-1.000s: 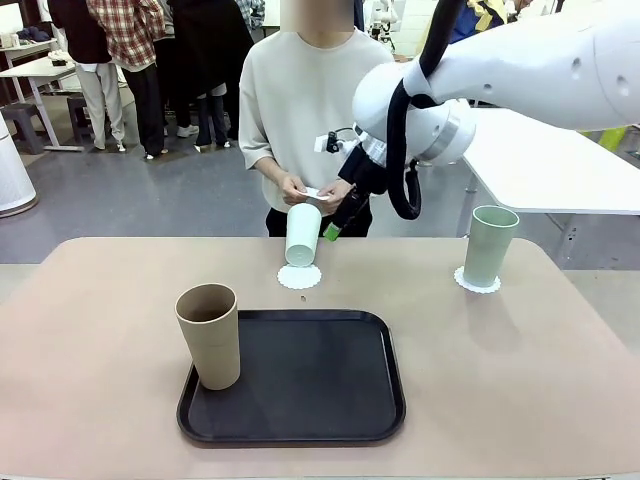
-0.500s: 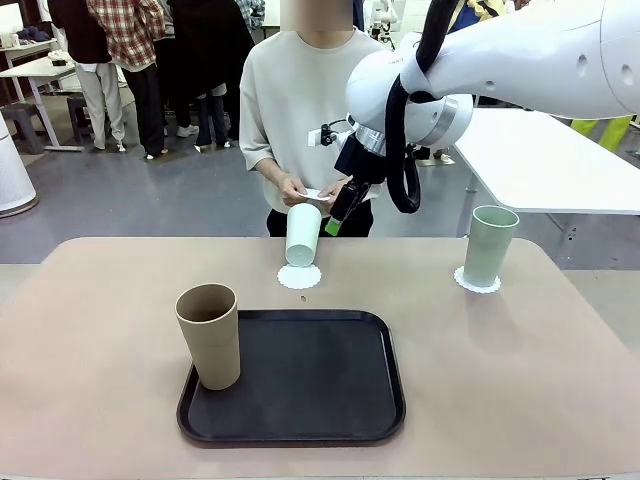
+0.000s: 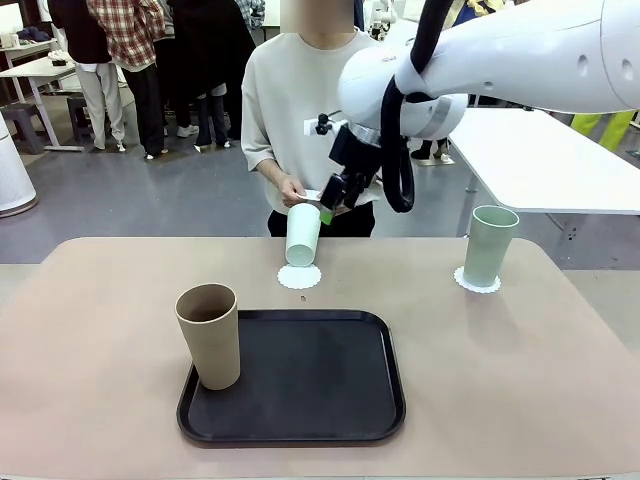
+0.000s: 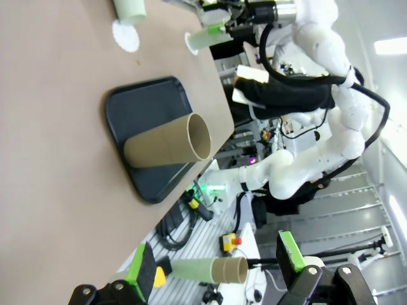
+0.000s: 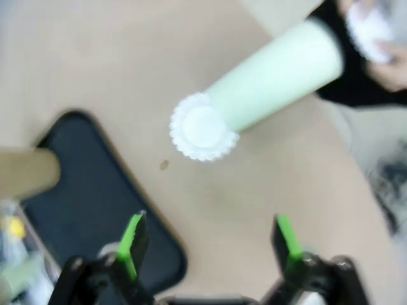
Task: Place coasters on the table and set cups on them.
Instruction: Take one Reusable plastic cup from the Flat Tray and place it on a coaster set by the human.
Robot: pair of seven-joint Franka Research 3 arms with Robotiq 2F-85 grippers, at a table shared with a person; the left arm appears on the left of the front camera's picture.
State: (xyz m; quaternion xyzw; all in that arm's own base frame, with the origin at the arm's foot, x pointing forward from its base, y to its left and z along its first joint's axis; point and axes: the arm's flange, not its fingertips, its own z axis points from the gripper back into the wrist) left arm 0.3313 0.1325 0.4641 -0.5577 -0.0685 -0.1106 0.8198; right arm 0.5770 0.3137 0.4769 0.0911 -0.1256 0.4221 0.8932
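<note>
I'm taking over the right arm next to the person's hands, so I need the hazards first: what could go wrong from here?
1. The right gripper, jaws open, hangs right beside the person's hand and the hand-held coaster; closing there could pinch fingers.
2. It is also just above the middle mint cup; a drop or sideways swing could knock that cup off the table.

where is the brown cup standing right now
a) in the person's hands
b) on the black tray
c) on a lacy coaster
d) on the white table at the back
b: the brown cup stands upright at the left edge of the black tray.
</note>
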